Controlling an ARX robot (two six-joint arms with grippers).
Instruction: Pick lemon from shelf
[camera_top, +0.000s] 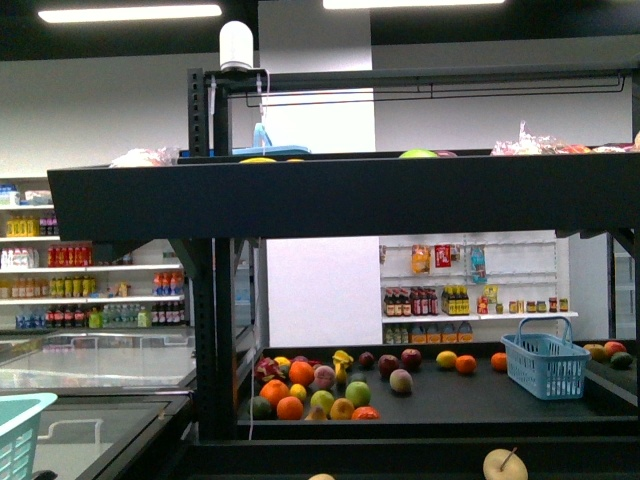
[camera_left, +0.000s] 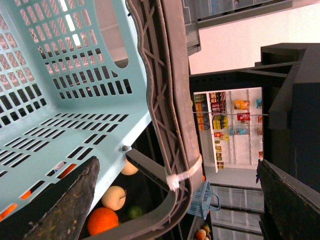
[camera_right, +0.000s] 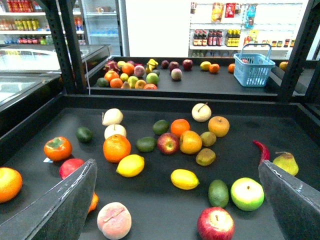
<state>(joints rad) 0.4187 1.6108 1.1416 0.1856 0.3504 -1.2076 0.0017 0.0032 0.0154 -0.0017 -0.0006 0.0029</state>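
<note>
1. Nearest us, our right pincer (camera_right: 176, 162) hangs spread wide and empty over the shelf (camera_right: 150, 205) deck.
2. One lemon (camera_right: 184, 179) lies just ahead, between its fingers (camera_right: 65, 205), long axis running finger to finger; a second yellow fruit (camera_right: 130, 165) sits beside it.
3. Our left pincer (camera_left: 177, 161), also spread, sits by a teal basket (camera_left: 75, 100); we judge the right arm nearer.

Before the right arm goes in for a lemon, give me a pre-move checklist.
1. Target visible: ok, first lemon beside the avocado, second lemon beside the orange.
2. Right gripper open, empty: ok.
3. Bare shelf deck around first lemon: ok, nothing touches it.
4. Second lemon clear of the orange: cannot tell.
5. Teal basket has room: ok, looks empty.
</note>
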